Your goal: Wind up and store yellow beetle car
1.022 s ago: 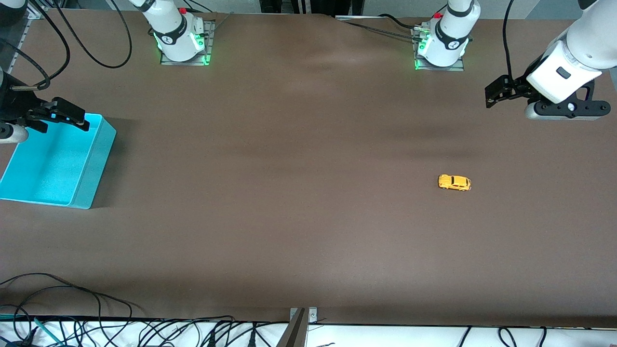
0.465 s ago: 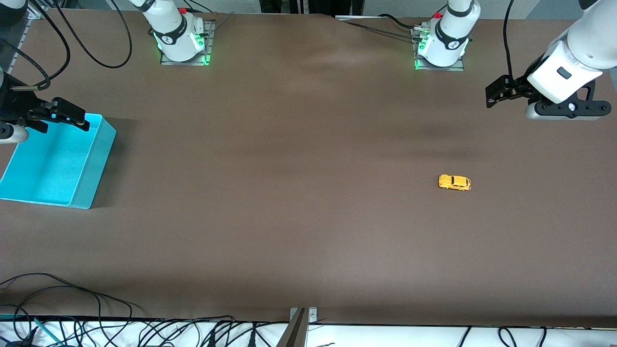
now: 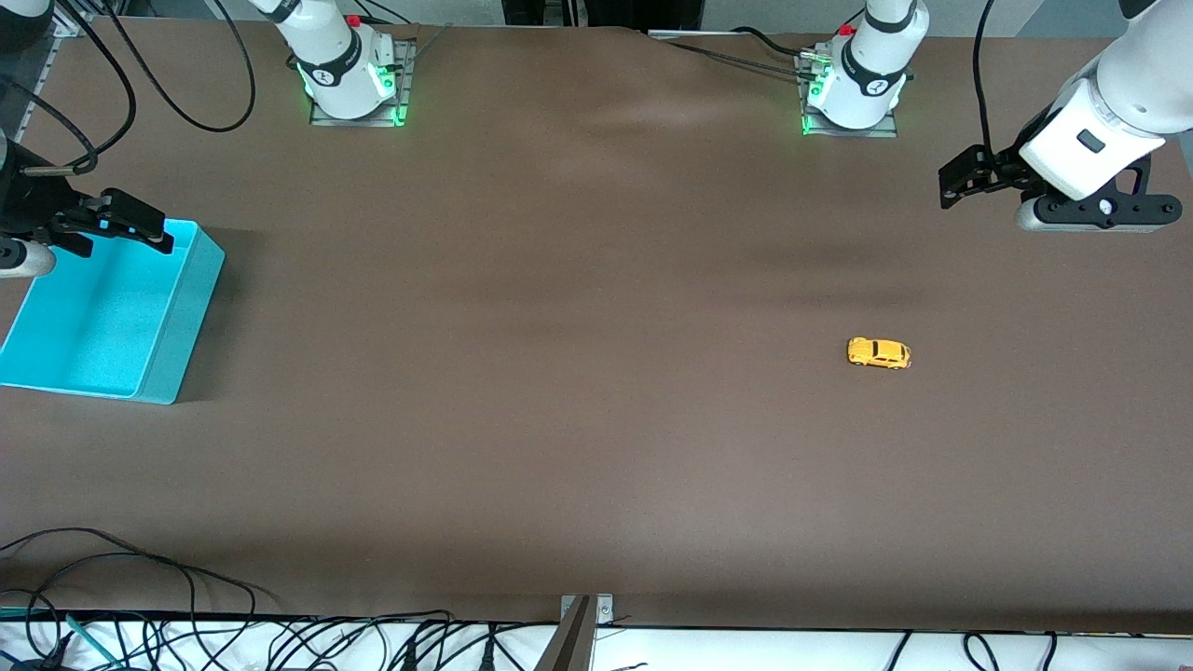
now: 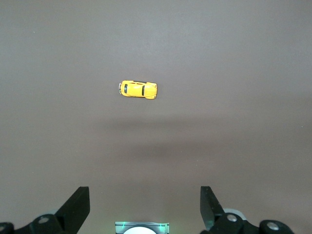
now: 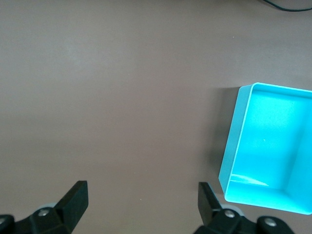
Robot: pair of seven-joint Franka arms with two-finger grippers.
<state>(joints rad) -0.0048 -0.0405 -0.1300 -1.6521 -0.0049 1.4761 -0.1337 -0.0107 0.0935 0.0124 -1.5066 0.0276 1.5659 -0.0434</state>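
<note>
Left claw [image 4: 145, 207] gapes above table, car [image 3: 878, 353] apart.

car: yellow beetle car [image 3: 878, 353] [image 4: 138, 89], tiny yellow-orange toy, rounded body, dark windows, small dark wheels
pose: upright on its wheels, lengthwise along the table
place: bare brown table, toward the left arm's end, near mid-depth
contact: free, nothing touching it

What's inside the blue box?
Nothing shows inside the cyan bin: only its bare floor. The right gripper hangs over one corner and hides that bit. The yellow beetle car sits out on the table.
</note>
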